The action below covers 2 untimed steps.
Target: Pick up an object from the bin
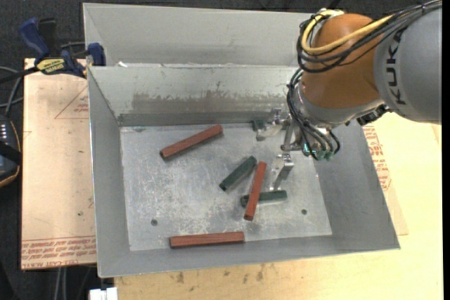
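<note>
My gripper (pixel 283 171) hangs low in the right half of the bin, under the arm's orange cover. Just left of and below it a slim red-brown bar (pixel 254 190) lies nearly upright in the view, across a short dark green bar (pixel 270 197). The gripper's lower end is right beside the top of that green bar; whether they touch I cannot tell. A second dark green bar (pixel 238 173) lies slanted a little further left.
Another red-brown bar (pixel 191 142) lies slanted in the bin's back left part. A third red-brown bar (pixel 207 240) lies flat along the front wall. The arm and its cables cover the bin's back right corner.
</note>
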Tool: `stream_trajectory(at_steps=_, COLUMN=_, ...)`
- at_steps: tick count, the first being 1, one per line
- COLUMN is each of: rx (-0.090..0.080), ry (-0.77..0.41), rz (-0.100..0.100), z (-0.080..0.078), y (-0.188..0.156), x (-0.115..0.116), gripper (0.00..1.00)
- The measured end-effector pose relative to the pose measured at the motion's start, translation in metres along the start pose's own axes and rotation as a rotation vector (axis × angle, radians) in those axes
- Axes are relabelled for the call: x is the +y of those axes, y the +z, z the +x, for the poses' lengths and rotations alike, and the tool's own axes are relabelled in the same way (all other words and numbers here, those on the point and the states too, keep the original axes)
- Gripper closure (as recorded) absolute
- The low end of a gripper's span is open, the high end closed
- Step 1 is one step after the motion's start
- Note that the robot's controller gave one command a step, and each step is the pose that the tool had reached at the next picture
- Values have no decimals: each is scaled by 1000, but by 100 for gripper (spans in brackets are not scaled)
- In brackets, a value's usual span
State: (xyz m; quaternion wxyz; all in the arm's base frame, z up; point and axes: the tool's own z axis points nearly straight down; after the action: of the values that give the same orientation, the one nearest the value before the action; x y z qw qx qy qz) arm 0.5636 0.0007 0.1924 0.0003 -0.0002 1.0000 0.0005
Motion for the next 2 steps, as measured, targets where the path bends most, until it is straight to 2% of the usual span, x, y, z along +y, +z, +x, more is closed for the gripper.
stream_trajectory(at_steps=1, rx=-15, ry=19, rz=-2, z=-70, y=108, x=-23, gripper=100)
stream_trajectory(at_steps=2, rx=-36, ry=21, rz=0, z=-73, y=110, x=-24, gripper=0)
